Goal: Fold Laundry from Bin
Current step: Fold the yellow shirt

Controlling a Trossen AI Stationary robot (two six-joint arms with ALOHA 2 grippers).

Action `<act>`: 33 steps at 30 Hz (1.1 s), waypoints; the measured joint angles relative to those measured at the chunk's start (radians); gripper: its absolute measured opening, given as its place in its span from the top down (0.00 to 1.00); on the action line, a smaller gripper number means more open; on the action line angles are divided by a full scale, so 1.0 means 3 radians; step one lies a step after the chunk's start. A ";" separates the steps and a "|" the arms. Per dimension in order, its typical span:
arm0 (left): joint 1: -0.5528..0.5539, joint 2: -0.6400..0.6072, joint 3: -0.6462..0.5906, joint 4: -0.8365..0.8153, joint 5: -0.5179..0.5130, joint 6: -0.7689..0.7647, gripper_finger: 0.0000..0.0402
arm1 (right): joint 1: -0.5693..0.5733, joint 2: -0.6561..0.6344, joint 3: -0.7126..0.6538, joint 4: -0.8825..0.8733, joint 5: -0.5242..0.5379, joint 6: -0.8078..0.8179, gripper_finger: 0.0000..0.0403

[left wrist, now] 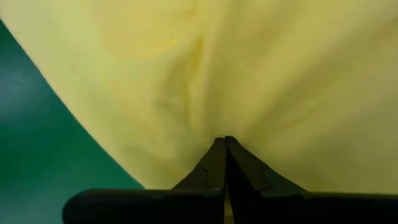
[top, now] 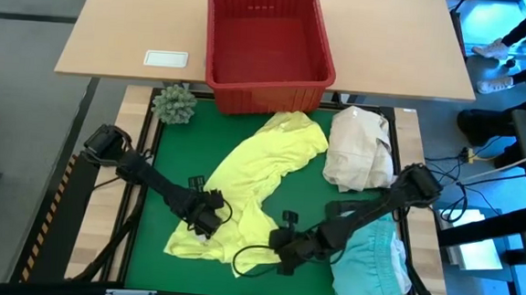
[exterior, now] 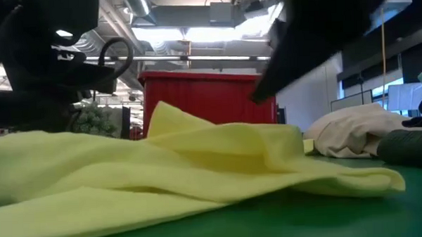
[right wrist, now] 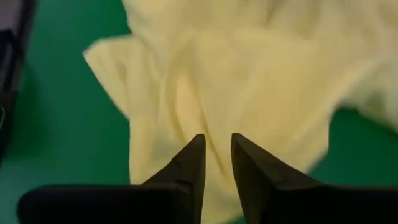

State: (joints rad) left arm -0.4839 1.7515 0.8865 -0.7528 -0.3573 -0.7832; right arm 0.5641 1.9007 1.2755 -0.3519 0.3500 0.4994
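Observation:
The yellow garment (top: pixel 262 166) lies spread on the green mat (top: pixel 164 187), running from the red bin (top: pixel 270 38) toward the near edge. It also fills the lower left of the low view (exterior: pixel 198 161). My left gripper (top: pixel 205 219) is shut on the garment's near left part (left wrist: pixel 225 140). My right gripper (top: pixel 282 249) hovers over the garment's near right edge, its fingers a narrow gap apart (right wrist: pixel 217 146). Yellow cloth (right wrist: pixel 249 81) shows through that gap, and I see nothing pinched there. The bin stands on the far table, with no cloth showing in it. My left gripper is shut on the yellow garment's near left part (left wrist: pixel 211 118), coming steeply from above. Creases in the cloth run in toward the fingertips (left wrist: pixel 214 152). One layer or several, I cannot tell. The rest of the garment lies slack on the mat.
A cream-white cloth bundle (top: pixel 359 149) lies at the mat's far right. A turquoise garment (top: pixel 370 259) lies at the near right, with a dark garment (exterior: pixel 409 145) beside it under the right arm. A green spiky ball (top: pixel 174 104) sits at the far left corner.

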 joint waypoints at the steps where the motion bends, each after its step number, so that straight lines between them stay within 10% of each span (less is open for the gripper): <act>1: -0.0011 0.0001 -0.0001 0.0004 -0.0006 -0.0014 0.99 | -0.0013 0.0003 -0.0001 0.0112 0.0001 -0.0118 0.80; 17: 0.0005 0.0010 0.0058 0.0076 -0.0107 -0.0048 0.99 | -0.0579 0.0555 0.0001 0.1468 -0.0747 -0.0728 0.71; 33: -0.0051 0.0010 0.0063 0.0054 -0.0150 -0.0002 0.99 | -0.0258 0.0150 0.0006 -0.0829 -0.0160 0.0508 0.94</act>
State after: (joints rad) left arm -0.4992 1.7546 0.9054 -0.7367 -0.4023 -0.7837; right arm 0.4868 1.9458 1.2774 -0.6007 0.3021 0.6517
